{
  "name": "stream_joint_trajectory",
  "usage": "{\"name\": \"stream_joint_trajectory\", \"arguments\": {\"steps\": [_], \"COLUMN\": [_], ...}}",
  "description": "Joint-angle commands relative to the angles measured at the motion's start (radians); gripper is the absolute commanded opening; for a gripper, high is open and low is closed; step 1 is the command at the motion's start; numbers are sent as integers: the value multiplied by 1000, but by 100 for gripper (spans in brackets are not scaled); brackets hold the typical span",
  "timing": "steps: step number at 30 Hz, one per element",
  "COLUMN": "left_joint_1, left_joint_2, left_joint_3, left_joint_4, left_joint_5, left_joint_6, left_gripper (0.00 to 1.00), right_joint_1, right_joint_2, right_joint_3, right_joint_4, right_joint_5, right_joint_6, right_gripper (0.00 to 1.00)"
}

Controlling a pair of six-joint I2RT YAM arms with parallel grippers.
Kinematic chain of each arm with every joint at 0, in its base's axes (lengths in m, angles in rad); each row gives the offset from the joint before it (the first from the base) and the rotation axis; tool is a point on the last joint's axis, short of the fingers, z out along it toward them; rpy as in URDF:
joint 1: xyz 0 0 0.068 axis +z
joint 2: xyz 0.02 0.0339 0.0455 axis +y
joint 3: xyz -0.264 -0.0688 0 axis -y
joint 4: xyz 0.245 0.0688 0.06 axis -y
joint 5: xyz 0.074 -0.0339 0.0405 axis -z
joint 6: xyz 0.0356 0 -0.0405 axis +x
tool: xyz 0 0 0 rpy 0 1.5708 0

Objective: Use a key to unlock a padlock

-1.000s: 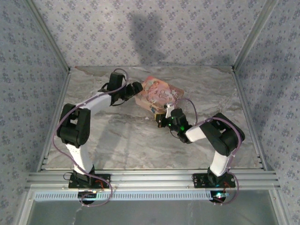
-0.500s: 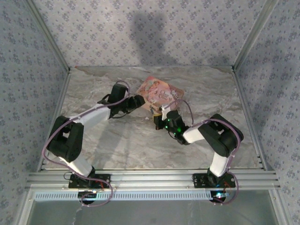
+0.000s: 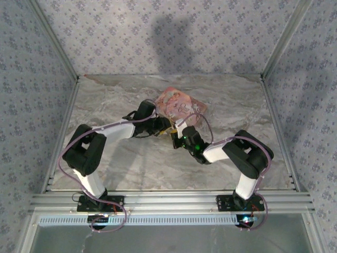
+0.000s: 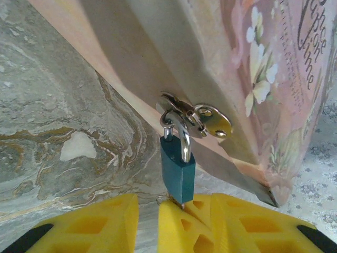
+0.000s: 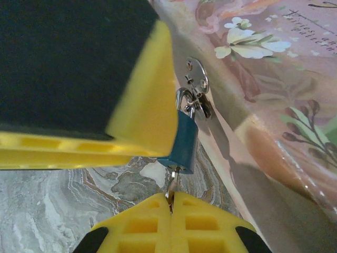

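The small blue padlock point(image 4: 178, 169) hangs by its silver shackle from a metal hasp point(image 4: 206, 119) on the pink box's point(image 4: 263, 79) front edge. My right gripper point(image 5: 170, 203) is shut on the key point(image 5: 171, 185), whose blade is in the bottom of the padlock point(image 5: 184, 145). My left gripper point(image 4: 147, 219) is right under the lock, its yellow fingers a narrow gap apart, and the lock's bottom sits at the right gripper's fingertips. One left finger point(image 5: 142, 105) is near the lock's side. Both grippers, left point(image 3: 163, 126) and right point(image 3: 177, 137), meet at the box's near corner.
The pink cartoon-printed box point(image 3: 179, 103) lies on the marble tabletop point(image 3: 131, 158) toward the back middle. Patterned walls close in the back and both sides. An aluminium rail point(image 3: 168, 200) runs along the near edge by the arm bases.
My left arm has swung right from the box's left side to the padlock, and its jaws have narrowed. The right gripper has stayed shut on the key, shifting slightly left.
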Motion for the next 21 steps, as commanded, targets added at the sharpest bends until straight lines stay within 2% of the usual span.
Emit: {"name": "stream_joint_trajectory", "arguments": {"steps": [1,8,21], "left_joint_1": [-11,-13,-28], "left_joint_2": [18,28,80], "left_joint_3": [38,45,66], "left_joint_4": [26,32,33], "left_joint_5": [9,-28,-71], "left_joint_6": [-16,-14,-8], "left_gripper": [40,40,25], "right_joint_1": [8,9,11], "right_joint_2": [-20,-18,-11], "right_joint_3": [19,21,23], "right_joint_4": [-35,-35,-19], "right_joint_5": [24,24,11], "right_joint_6": [-22,-23,-18], "right_gripper": [0,0,0]}}
